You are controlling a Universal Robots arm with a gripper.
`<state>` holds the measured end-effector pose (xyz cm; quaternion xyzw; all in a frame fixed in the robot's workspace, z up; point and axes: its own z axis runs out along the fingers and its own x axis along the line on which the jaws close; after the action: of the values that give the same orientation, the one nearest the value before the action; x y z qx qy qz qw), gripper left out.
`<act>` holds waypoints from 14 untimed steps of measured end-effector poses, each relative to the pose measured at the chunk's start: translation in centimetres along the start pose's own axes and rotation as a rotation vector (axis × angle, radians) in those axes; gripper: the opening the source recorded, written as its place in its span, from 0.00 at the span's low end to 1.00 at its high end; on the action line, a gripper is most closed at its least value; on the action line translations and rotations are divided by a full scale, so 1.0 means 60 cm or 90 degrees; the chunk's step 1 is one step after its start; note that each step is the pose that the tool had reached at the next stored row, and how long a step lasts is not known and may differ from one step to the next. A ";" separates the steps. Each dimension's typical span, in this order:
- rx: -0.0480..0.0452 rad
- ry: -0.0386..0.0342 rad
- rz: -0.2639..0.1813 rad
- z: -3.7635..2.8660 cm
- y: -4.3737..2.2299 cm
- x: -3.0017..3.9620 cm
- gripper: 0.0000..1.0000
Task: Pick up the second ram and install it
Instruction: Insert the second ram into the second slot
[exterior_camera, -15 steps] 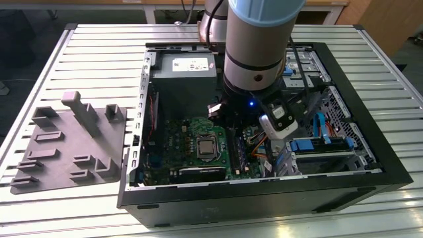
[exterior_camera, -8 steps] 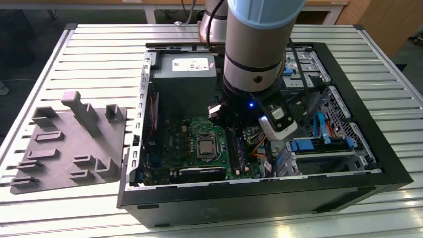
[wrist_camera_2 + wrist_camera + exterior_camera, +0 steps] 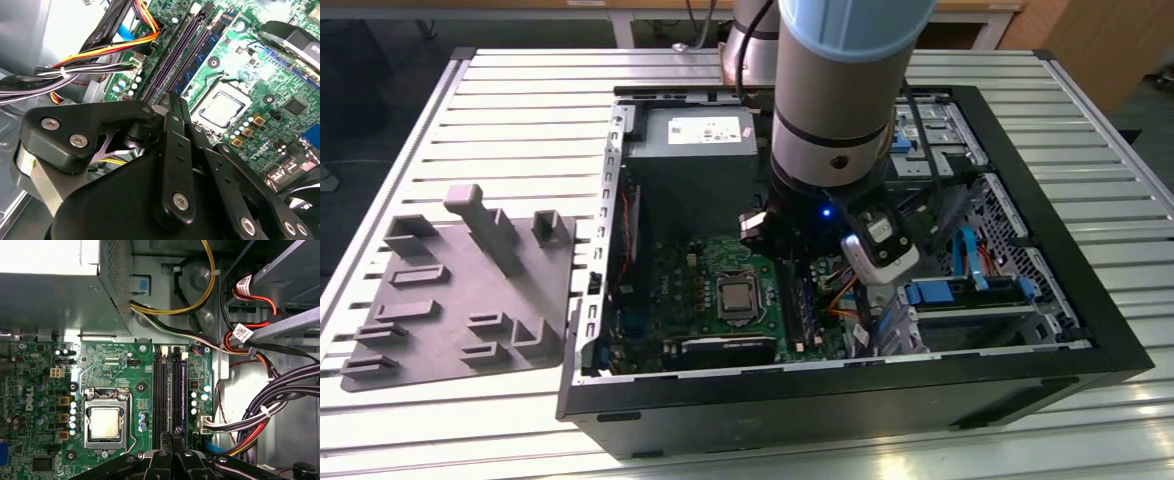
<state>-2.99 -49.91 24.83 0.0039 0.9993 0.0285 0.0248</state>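
The open computer case [image 3: 854, 395] lay on the slatted table [image 3: 520, 90]. At the exterior view's left sat the grey tray [image 3: 454, 300], its posts bare of any stick. Inside the case, past the processor [image 3: 105, 422], the gripper [image 3: 173, 434] hung low over the memory sockets [image 3: 161, 390]. Its jaws were drawn together, tip against tip, with nothing visible between them.

The second ram [image 3: 177, 390] appeared to stand on edge in a socket running away from the fingertips [image 3: 175, 107], a dark purple strip in the second wrist view [image 3: 170, 57]. I cannot tell whether the tips touched its top edge or whether it was fully seated. Farther off ran the bundled cables [image 3: 260, 405] and the power supply [image 3: 694, 135].

Judging by this, the seating push was in hand. To do it well, the closed tips should bear squarely on the stick's top edge, straight down along the socket. The stick must stay upright, with the end latches free to close. Sideways load risks bending the board or jamming the notch.
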 end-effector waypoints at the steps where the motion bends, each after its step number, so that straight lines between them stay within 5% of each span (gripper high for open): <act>1: -0.0001 0.0000 0.000 0.001 0.000 0.000 0.12; 14: 0.0001 0.0000 0.001 0.006 0.006 0.000 0.12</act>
<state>-2.99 -49.52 24.47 0.0050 0.9993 0.0284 0.0248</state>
